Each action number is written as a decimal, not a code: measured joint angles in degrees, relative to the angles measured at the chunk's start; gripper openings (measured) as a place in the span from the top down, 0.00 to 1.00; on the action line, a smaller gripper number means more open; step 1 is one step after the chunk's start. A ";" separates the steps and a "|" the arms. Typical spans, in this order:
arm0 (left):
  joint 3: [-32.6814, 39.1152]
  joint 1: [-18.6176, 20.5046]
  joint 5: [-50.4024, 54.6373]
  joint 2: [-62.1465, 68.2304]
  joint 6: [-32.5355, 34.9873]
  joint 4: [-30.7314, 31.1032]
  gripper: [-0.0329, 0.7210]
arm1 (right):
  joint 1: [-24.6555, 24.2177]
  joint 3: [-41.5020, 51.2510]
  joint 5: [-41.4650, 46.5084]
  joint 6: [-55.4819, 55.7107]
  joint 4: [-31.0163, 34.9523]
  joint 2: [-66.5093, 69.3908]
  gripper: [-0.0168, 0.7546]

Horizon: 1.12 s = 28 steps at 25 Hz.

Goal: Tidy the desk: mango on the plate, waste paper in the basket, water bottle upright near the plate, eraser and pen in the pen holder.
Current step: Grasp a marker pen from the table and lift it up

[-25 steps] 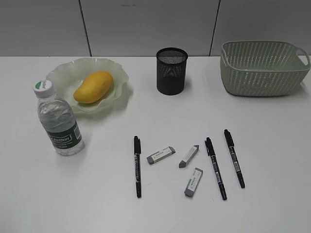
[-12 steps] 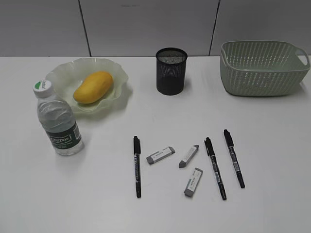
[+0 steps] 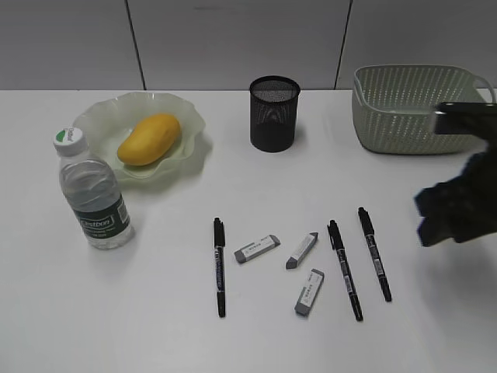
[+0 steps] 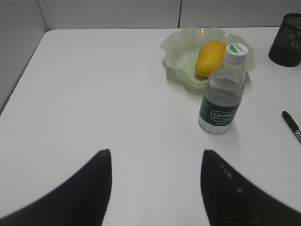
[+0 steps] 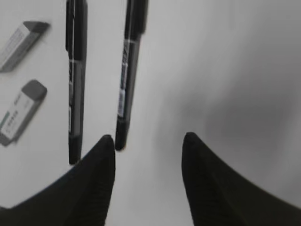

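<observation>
The pen holder (image 3: pixel 274 113) stands upright at the back of the desk (image 3: pixel 155 311), and everything else is placed from it. To its left lies the plate (image 3: pixel 101 116) with the mango (image 3: pixel 149 139) already in it, and the water bottle (image 3: pixel 92 194) stands upright just in front of that plate's left rim. To the holder's right, near the desk's back right corner, sits the basket (image 3: pixel 404 109); no waste paper shows in any view. In front of the holder, well apart from it, three pens (image 3: pixel 220 266) and three erasers (image 3: pixel 256 249) lie flat and loosely scattered, none touching, with bare desk between them and the holder.

The right gripper (image 5: pixel 148 141) (blurred in the exterior view) hangs over bare desk just right of the rightmost pen (image 5: pixel 128 70), jaws apart and holding nothing. The left gripper (image 4: pixel 155 160) is likewise spread and empty, over the wide bare stretch left of the bottle.
</observation>
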 joint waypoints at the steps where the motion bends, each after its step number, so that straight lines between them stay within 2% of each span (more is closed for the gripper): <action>1: 0.00 0.00 0.00 0.00 0.00 0.00 0.36 | 1.72 -2.79 -0.24 1.99 -0.53 5.00 0.49; 6: 0.00 0.00 0.00 0.00 0.00 0.00 0.36 | 6.49 -14.24 -0.45 9.72 -5.25 19.58 0.49; 13: 0.00 0.00 0.00 0.00 0.03 0.00 0.36 | 7.48 -20.96 -0.45 13.95 -9.01 29.09 0.52; 15: 0.00 0.00 0.00 0.00 0.03 0.00 0.36 | 7.48 -21.53 -0.27 15.90 -11.25 29.71 0.58; 18: 0.00 0.00 0.00 0.00 0.03 0.00 0.36 | 7.48 -21.78 -0.32 17.42 -13.20 29.82 0.78; 22: 0.00 0.00 0.00 0.00 0.03 0.00 0.37 | 7.48 -22.13 -1.40 17.53 -13.25 29.64 0.80; 26: 0.00 0.00 0.00 0.00 0.03 0.00 0.37 | 8.54 -21.95 -10.94 16.62 -13.02 23.26 0.80; 28: 0.00 0.00 0.00 0.00 0.03 0.00 0.37 | 9.65 -21.95 -20.67 16.41 -13.48 16.92 0.80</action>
